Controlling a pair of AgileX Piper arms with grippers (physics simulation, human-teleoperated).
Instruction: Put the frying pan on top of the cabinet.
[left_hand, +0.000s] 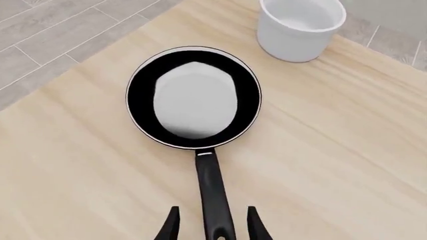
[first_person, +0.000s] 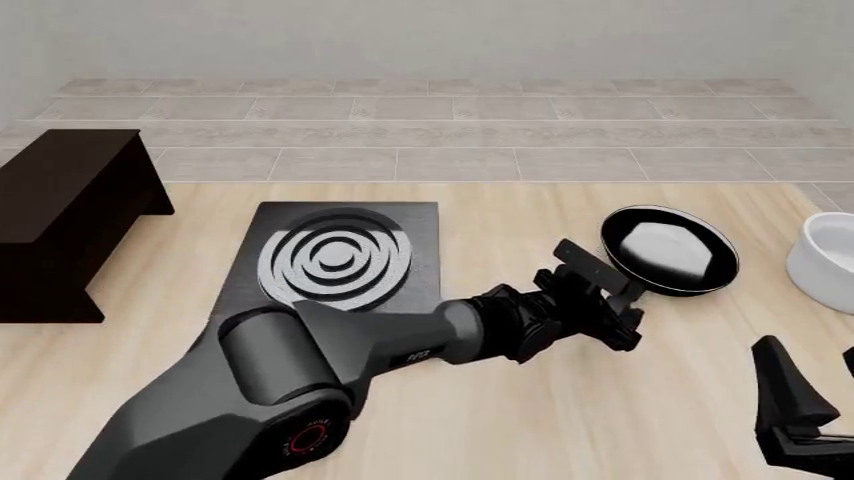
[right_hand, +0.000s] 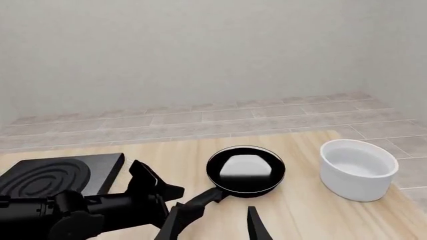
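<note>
Left gripper (left_hand: 212, 227) spread astride the pan (left_hand: 193, 97) handle's end, handle running straight ahead from it; left arm nearer.

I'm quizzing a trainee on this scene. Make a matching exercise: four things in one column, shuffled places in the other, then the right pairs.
Things:
1. round glossy black frying pan
2. large dark brown boxy cabinet
3. white round bowl
4. flat black slab with white concentric rings

Places, by the front view:
A. table's far left
B. table's right edge
C. between the cabinet and the pan
D. between the slab and the bowl, its handle between the left gripper's open fingers

Pairs: 1-D, 2-A, 3-B, 4-C
</note>
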